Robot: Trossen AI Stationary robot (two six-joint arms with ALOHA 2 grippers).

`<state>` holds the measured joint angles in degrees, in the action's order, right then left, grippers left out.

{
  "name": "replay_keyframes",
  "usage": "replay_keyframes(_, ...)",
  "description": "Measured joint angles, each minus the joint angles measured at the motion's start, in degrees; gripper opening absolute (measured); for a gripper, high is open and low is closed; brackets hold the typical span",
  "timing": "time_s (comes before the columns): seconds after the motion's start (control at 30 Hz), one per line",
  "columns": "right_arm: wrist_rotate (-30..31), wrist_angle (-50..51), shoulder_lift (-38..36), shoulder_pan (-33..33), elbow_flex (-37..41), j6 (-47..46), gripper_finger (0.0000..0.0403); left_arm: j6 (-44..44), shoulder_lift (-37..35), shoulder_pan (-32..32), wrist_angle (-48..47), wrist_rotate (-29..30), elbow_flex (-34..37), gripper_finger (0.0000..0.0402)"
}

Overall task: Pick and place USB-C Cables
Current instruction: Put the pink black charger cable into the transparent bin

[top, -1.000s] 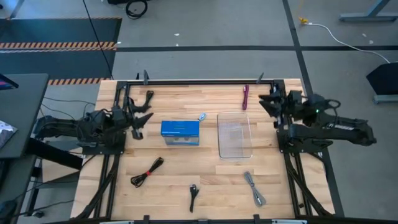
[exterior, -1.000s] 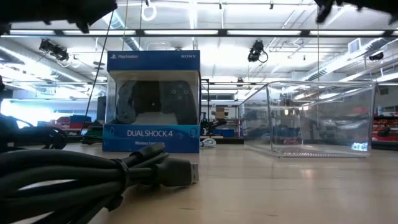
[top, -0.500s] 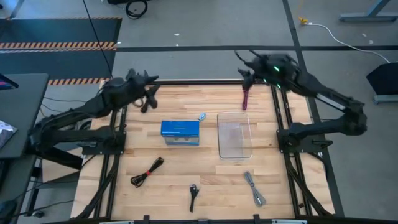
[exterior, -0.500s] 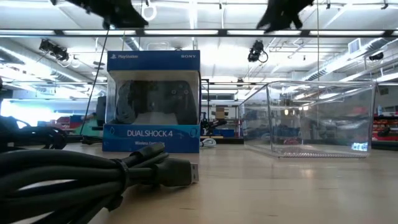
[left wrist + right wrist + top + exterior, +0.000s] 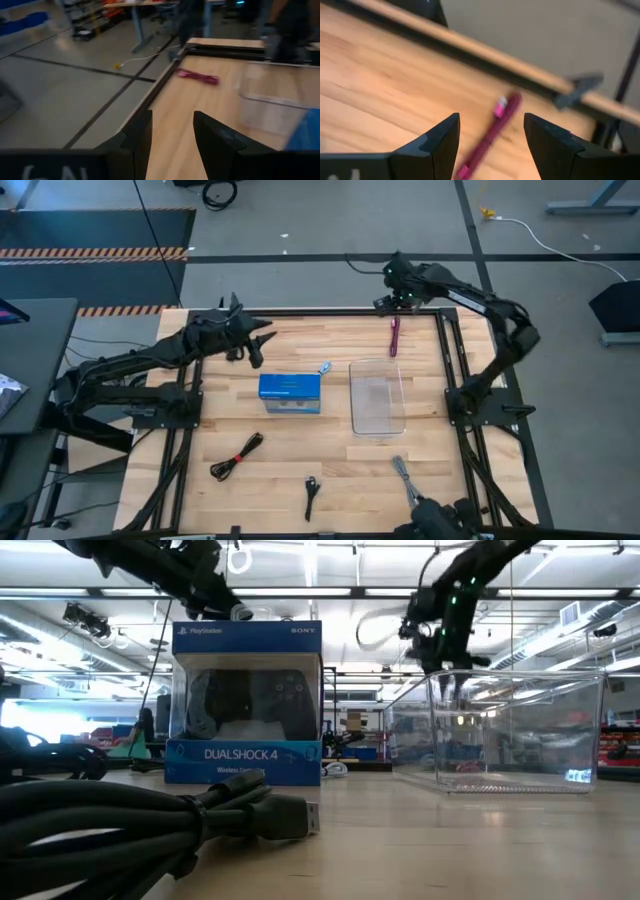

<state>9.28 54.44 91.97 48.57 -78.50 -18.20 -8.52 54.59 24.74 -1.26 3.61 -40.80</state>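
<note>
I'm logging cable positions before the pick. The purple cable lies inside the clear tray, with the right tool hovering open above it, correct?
Not quite. The purple cable lies on the bare wood near the table's far edge, just beyond the clear tray, not inside it; the high view shows this. The rest holds: the right tool hovers open above that cable.

The blue box (image 5: pixel 247 703) standing on the worktop (image 5: pixel 450 840) is carrying all the print I can read. Across its top band it is showing "PlayStation" at one end and "SONY" at the other, in small white letters. On the lower blue band it is showing "DUALSHOCK 4" in larger white letters, with a smaller line under it beginning "Wireless", the rest hidden behind a black cable plug (image 5: pixel 275 815). Nothing else here is showing legible writing.
</note>
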Motion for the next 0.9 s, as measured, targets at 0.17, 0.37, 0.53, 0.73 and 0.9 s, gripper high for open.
replay_keyframes(0.17,-0.16,3.99,4.9,1.54,0.0,-0.75,0.0227,-1.27,0.02,-3.32,-0.18,-3.47,0.0,0.0151)
replay_keyframes(0.37,-0.17,3.93,8.45,1.56,0.0,-1.67,0.0227,-4.25,0.0,-5.43,0.75,-3.49,0.02,0.0151)
replay_keyframes(0.53,-0.35,4.41,11.64,1.53,0.05,-2.93,0.0227,-5.71,0.17,-7.33,1.36,-3.49,0.02,0.0151)
replay_keyframes(0.73,-0.39,4.39,14.9,0.55,0.2,-4.6,0.0227,-10.11,0.15,-10.0,1.47,-3.53,0.02,0.0151)
replay_keyframes(0.9,-0.9,4.63,16.82,-0.03,0.26,-5.77,0.0227,-12.13,0.15,-10.55,1.44,-3.49,0.02,0.0151)
